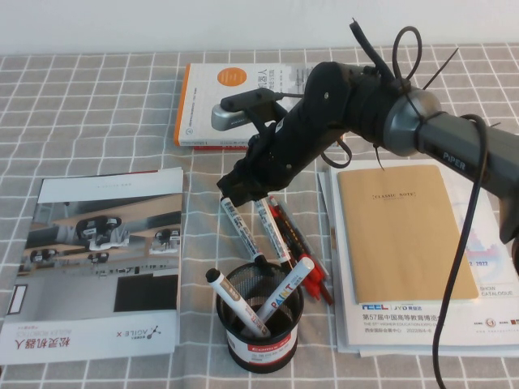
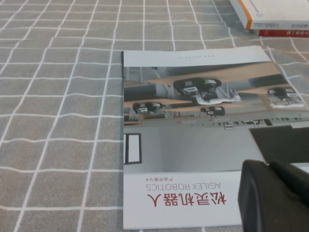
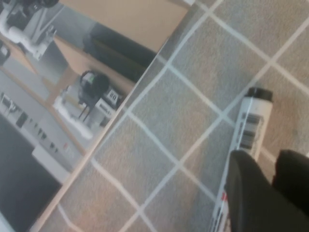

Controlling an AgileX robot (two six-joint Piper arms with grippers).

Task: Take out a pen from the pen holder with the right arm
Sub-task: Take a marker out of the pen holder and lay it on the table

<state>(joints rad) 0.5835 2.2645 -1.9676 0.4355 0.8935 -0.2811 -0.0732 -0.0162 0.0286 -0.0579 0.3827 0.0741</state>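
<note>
A: Which step is in hand?

B: The lift-out looks about done. The right gripper (image 1: 241, 188) hangs just beyond the far rim of the pen holder (image 1: 259, 336), its fingers (image 3: 246, 193) pinching a white pen (image 1: 243, 228). The pen slants down with its black cap close to that rim, outside the mesh

A: And next?

B: I'd judge: carry it away from the holder and lay it on the desk (image 1: 105, 121), perhaps by the loose pens (image 1: 280, 231) behind the holder, without knocking the two pens inside. The left gripper (image 2: 275, 198) is well left of the holder, facing a brochure (image 2: 193, 145)
</note>
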